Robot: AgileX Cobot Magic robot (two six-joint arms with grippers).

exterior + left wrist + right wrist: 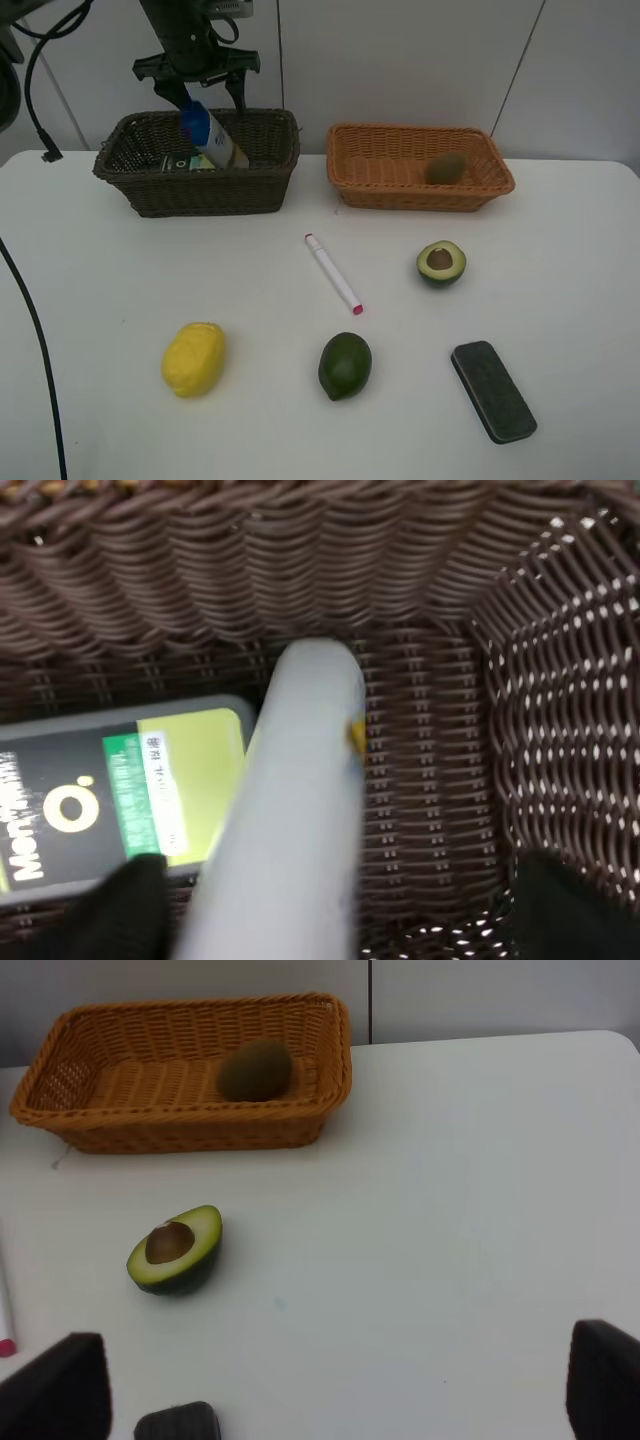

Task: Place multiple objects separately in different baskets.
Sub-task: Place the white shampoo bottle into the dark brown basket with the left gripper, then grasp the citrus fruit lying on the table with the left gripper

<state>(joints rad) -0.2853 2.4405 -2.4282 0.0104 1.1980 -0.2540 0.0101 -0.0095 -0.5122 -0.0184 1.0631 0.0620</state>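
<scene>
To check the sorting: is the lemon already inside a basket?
No, the lemon lies on the table, apart from the dark basket and the orange basket.

Bottle (213, 140) in left basket (205, 192), kiwi (447, 168) in right basket (400, 194)

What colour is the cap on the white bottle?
Blue cap on the white bottle; exterior high view shows it best.
</scene>
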